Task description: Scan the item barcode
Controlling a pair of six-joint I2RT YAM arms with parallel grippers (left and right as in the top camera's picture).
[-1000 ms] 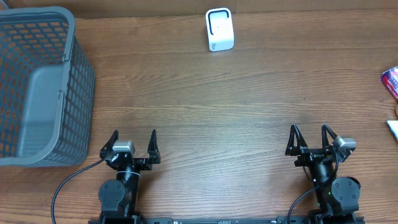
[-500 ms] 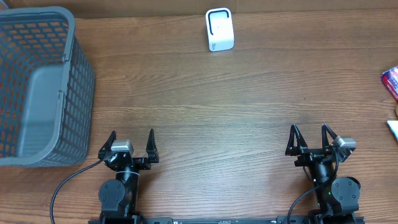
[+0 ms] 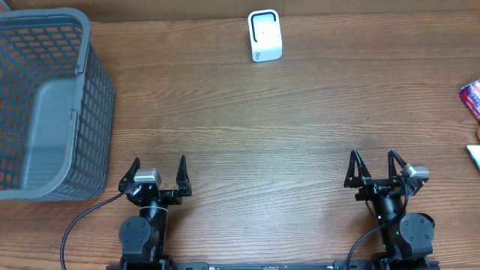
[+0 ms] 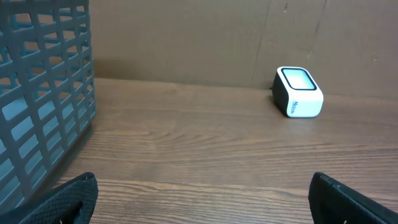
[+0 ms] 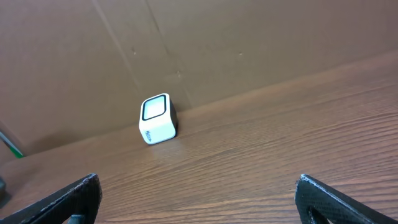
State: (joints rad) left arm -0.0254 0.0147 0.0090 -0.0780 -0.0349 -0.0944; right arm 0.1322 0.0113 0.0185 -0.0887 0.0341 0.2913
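The item (image 3: pixel 472 98), a red-and-blue packet, sits far right of the scanner (image 3: pixel 265 35) at the desk (image 3: pixel 262 135) edge, mostly out of frame, so its long axis and facing can't be told. It looks light and crinkly, so pinching an exposed edge seems best. Meanwhile the left claw (image 3: pixel 160 163) and right claw (image 3: pixel 372 156) gape wide, both empty.

Basket (image 3: pixel 96 112) left, scanner (image 3: pixel 265 35) far centre.

White scanner (image 5: pixel 158 118) sits on wood table (image 5: pixel 280 137), close to cardboard wall (image 5: pixel 249 37); R gripper (image 5: pixel 198 193) jaws wide apart at btm corners.
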